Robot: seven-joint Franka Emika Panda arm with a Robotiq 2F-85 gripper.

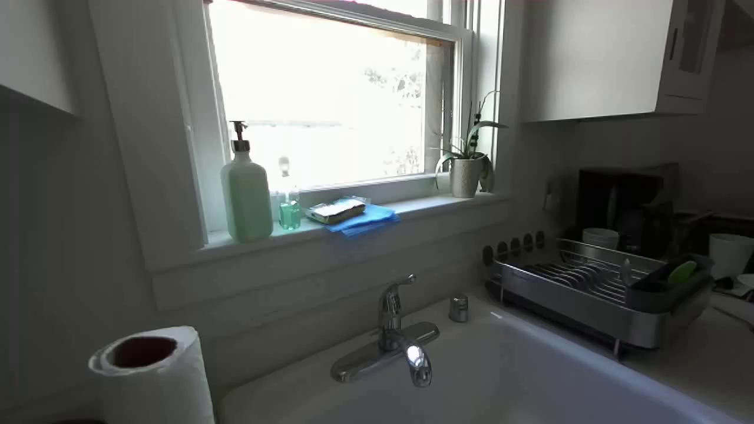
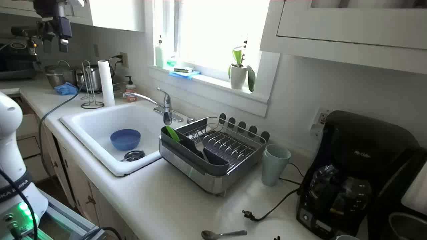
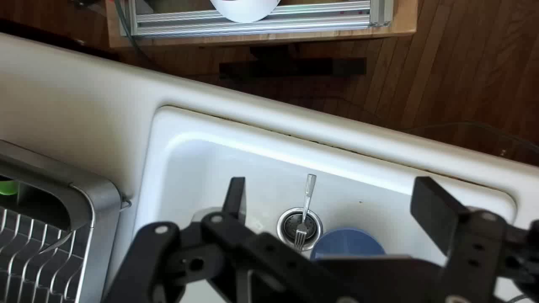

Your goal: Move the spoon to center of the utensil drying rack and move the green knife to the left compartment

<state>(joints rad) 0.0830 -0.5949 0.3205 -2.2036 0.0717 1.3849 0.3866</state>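
A metal spoon [image 2: 210, 235] lies flat on the counter near the bottom edge of an exterior view. The utensil drying rack [image 2: 191, 173] stands on the counter beside the sink; it also shows in an exterior view [image 1: 565, 297] and at the left of the wrist view [image 3: 104, 202]. The green knife [image 2: 172, 134] leans in the rack's grey utensil holder, at the end nearest the sink; its green part shows in an exterior view [image 1: 682, 271] and the wrist view [image 3: 8, 187]. My gripper [image 2: 56, 46] is open, empty and high; in the wrist view [image 3: 330, 185] it hangs over the sink.
The sink [image 2: 80, 125] holds a blue bowl [image 2: 125, 139] and a fork [image 3: 309, 189] across the drain. A faucet [image 1: 406, 347] stands behind it. Cups [image 2: 275, 163], a black cord [image 2: 278, 206] and a coffee maker [image 2: 360, 156] stand past the rack. A paper towel roll [image 2: 106, 83] stands by the sink.
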